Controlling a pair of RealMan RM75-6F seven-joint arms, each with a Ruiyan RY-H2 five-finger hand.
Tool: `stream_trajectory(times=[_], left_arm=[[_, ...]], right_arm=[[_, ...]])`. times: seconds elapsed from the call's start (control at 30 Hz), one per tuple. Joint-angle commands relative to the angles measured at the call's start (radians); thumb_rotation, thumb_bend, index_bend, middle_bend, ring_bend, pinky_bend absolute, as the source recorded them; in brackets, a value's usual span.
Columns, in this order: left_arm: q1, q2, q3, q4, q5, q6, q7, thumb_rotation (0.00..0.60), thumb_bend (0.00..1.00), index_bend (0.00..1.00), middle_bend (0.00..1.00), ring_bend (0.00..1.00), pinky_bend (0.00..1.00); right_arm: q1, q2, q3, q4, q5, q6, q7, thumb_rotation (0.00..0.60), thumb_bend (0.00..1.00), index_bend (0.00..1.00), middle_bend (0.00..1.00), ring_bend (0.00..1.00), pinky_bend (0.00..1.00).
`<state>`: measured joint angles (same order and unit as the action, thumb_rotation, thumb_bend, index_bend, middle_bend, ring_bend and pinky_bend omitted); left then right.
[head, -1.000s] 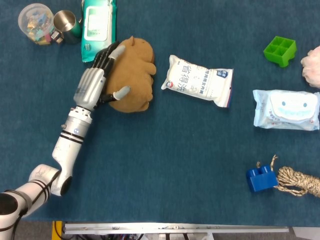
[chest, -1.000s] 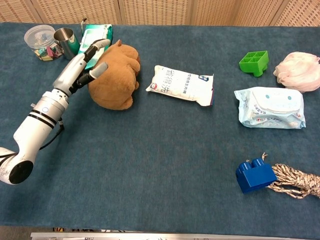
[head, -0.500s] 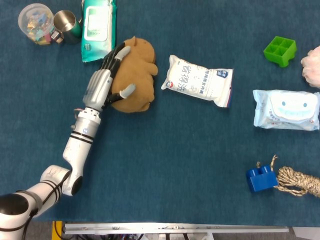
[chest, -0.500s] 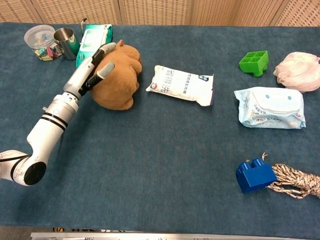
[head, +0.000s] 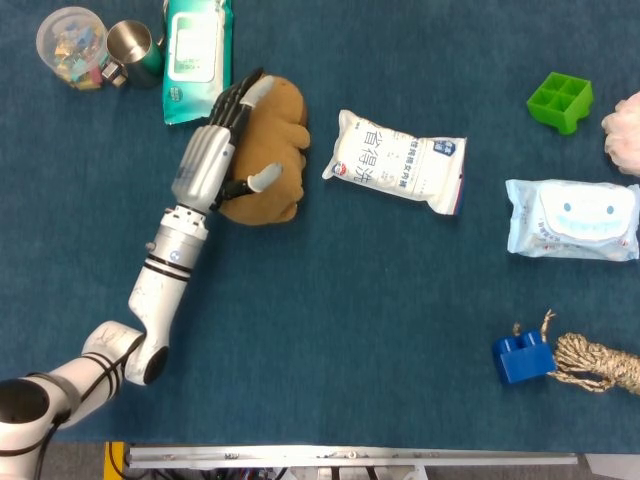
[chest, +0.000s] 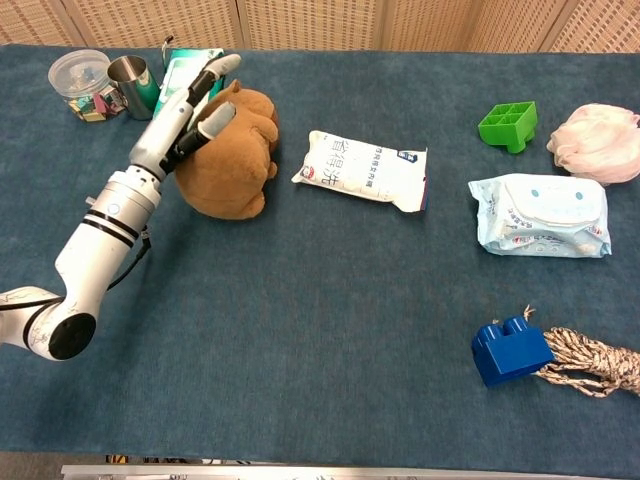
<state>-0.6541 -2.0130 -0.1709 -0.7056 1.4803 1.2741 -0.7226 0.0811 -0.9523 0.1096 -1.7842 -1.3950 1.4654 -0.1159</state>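
Our blue tabletop spreads wide, and on its far left side our left arm reaches up to a brown plush toy. The left hand lies over the toy's left flank, fingers stretched toward its head and the thumb over its upward-facing side; we judge it a loose, wide cradle, not a firm hold, and from the chest view we cannot tell whether the fingers press in at all. Our right hand is out of both views.

The toy lies on its side, just beside a green wipes pack and near a white pack of disposable underwear. To take it well, we would close the fingers and thumb around the soft body's middle, deep enough that the plush cannot slip, and keep the fingertips clear of the green pack behind.

Farther right lie a pale blue wipes pack, a pink puff at the edge, a coil of rope, a green tray and a blue block. At far left stand a clear tub of small items and a metal cup.
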Motion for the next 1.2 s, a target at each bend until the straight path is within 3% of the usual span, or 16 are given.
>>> stream_trajectory(times=[0.03,0.53,0.87,1.2], left_arm=[[0.016,0.012,0.012,0.000,0.001,0.004,0.023,0.090,0.02,0.00,0.00,0.00,0.00],[0.063,-0.049,0.036,0.076,-0.023,-0.033,-0.015,0.087,0.02,0.00,0.00,0.00,0.00],[0.013,-0.114,-0.016,0.135,-0.040,-0.030,-0.016,0.089,0.02,0.00,0.00,0.00,0.00],[-0.019,-0.078,-0.050,0.078,-0.036,0.017,0.011,0.088,0.02,0.00,0.00,0.00,0.00]], right_arm=[[0.003,-0.002,-0.001,0.002,0.001,-0.007,0.001,0.600,0.02,0.27,0.30,0.22,0.31],[-0.003,0.001,-0.006,-0.005,0.001,-0.004,-0.001,0.600,0.02,0.27,0.30,0.22,0.31],[-0.008,0.006,-0.007,-0.012,0.002,0.001,-0.003,0.600,0.02,0.27,0.30,0.22,0.31],[-0.009,0.008,-0.004,-0.010,0.000,0.007,0.001,0.600,0.02,0.27,0.30,0.22,0.31]])
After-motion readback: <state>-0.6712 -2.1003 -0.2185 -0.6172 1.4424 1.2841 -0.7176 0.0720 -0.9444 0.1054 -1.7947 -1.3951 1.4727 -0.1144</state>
